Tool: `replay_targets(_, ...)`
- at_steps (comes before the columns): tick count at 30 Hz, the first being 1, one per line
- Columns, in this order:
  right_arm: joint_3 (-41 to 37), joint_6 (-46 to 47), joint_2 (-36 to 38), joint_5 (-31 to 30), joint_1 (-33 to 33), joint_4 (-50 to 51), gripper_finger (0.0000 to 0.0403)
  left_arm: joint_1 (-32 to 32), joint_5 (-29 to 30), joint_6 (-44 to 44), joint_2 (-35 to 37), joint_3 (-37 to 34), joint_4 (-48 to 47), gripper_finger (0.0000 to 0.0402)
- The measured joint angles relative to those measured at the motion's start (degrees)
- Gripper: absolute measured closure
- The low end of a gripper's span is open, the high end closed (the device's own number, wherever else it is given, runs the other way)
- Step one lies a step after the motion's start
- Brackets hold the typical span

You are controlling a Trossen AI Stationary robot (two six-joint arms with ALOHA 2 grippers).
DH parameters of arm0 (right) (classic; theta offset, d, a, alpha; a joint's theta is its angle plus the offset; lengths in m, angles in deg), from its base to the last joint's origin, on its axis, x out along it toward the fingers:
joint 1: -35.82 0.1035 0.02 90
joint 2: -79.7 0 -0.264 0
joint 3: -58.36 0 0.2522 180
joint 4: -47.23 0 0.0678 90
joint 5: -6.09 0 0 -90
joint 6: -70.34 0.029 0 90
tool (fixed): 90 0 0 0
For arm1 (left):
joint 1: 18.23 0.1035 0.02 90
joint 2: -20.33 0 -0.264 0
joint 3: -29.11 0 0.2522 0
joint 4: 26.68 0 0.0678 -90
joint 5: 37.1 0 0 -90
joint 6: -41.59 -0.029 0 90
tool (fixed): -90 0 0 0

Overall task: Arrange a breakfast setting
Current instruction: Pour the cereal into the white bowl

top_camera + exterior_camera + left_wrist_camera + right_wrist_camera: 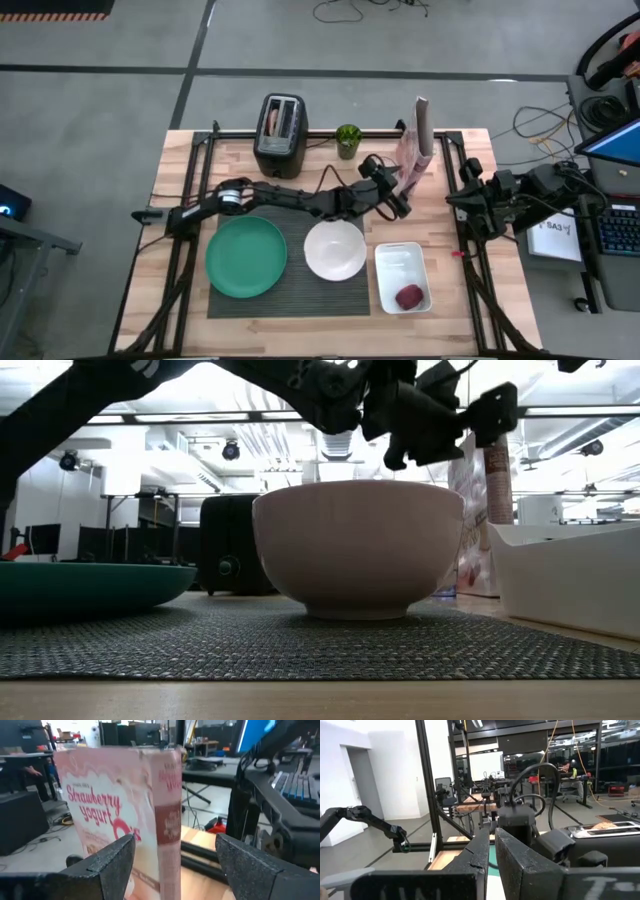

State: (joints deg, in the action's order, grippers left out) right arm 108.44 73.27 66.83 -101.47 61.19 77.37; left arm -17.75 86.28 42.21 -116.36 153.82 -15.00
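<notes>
Fingers (112,862) of the left arm are spread wide, with the pink cereal box (125,815) standing just ahead of them, not yet squeezed. That box (415,140) stands tall at the far side of the counter (455,310), to the right, just past the white bowl (335,250). Its thin edge faces the left arm, which is closer. Over at the right edge, the right arm's fingers (487,865) wait pressed together, holding nothing.

The wooden counter (180,200) fills the frame's middle. Directly on it sit a dark ribbed placemat (290,295) at lower centre, a white rectangular dish (392,262) lower right, and along the upper edge a black toaster (280,135), a green cup (348,140) and a pink cereal box (415,135).
</notes>
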Motion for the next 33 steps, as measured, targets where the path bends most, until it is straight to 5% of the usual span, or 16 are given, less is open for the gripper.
replay_targets(21, 0.0, -0.8, 0.0, -0.5, 0.0, -0.9, 0.038, 0.7, -2.9, 1.5, -1.1, 0.8, 2.6, 0.0143)
replay_targets(26, 0.0, -0.7, 0.0, -0.5, 0.0, -0.8, 0.038, 0.8, -2.2, -1.2, -6.9, 9.1, -1.7, 0.0143)
replay_targets(31, 0.0, -0.6, 0.0, -0.5, 0.0, -0.6, 0.038, 0.7, 6.8, -3.1, -13.4, 23.7, -11.7, 0.0143)
replay_targets(33, 0.0, -0.6, 0.0, -0.5, 0.0, -0.5, 0.038, 0.7, 5.6, -3.2, -14.2, 22.5, -10.0, 0.0143)
